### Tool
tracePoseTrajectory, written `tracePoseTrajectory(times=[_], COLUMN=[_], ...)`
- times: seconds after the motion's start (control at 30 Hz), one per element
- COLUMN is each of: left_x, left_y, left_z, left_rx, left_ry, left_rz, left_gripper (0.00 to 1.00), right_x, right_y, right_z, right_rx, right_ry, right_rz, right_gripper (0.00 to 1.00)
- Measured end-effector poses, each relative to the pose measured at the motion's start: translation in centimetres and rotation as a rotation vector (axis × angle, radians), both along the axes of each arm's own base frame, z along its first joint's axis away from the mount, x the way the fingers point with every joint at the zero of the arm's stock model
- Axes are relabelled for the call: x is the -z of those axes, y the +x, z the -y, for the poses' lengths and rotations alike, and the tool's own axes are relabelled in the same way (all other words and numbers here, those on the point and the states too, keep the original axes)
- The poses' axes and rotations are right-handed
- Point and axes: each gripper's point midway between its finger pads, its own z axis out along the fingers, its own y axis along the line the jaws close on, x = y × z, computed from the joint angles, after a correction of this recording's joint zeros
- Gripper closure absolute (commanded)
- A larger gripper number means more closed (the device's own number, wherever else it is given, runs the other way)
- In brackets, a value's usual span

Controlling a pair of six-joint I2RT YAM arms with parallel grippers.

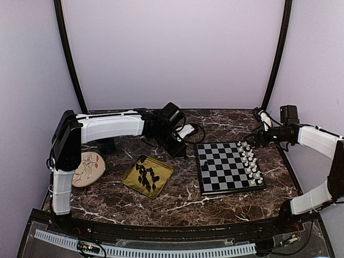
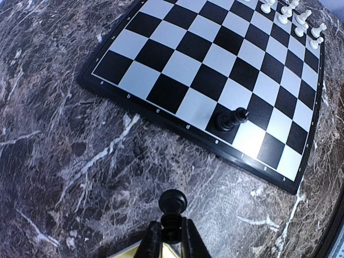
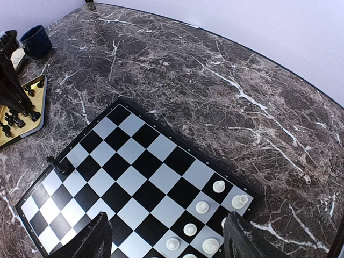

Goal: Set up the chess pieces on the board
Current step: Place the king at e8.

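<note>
**Top view.** Lying flat on the marble counter (image 1: pixel 177 201), right of centre: board (image 1: pixel 223 172). Standing in two rows along its right edge: white pieces (image 1: pixel 250 161). Standing alone near its left edge: single black piece (image 1: pixel 205 167). Sitting left of the board: gold tray (image 1: pixel 165 173), holding loose black pieces (image 1: pixel 146 177). Lying further left: floral plate (image 1: pixel 88 167).

**Left wrist view.** Clamping a black pawn (image 2: pixel 172 204) over bare counter, short of the board's rim: left hand (image 2: pixel 172 231).

**Right wrist view.** Hovering over the board's white end, fingers spread wide, gripping nothing: right hand (image 3: pixel 167 231).
</note>
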Motion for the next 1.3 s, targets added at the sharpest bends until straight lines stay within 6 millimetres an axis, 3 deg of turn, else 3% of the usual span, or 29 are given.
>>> tracePoseTrajectory(times=[0.47, 0.8, 1.3], left_x=[1.6, 3.6, 4.2], left_y=[1.8, 1.1, 1.4], left_z=[4.9, 6.0, 7.5], left_rx=[0.052, 0.072, 0.085], left_ry=[-0.052, -0.036, -0.064], left_rz=[-0.002, -0.018, -0.017], left_gripper=[0.92, 0.92, 0.91], right_x=[-0.3, -0.2, -0.1], right_y=[-0.2, -0.3, -0.2], right_z=[0.0, 0.0, 0.2], right_rx=[-0.002, -0.004, 0.002], right_ry=[-0.007, -0.009, -0.019], right_rz=[0.011, 0.006, 0.008], right_gripper=[0.29, 0.29, 0.29])
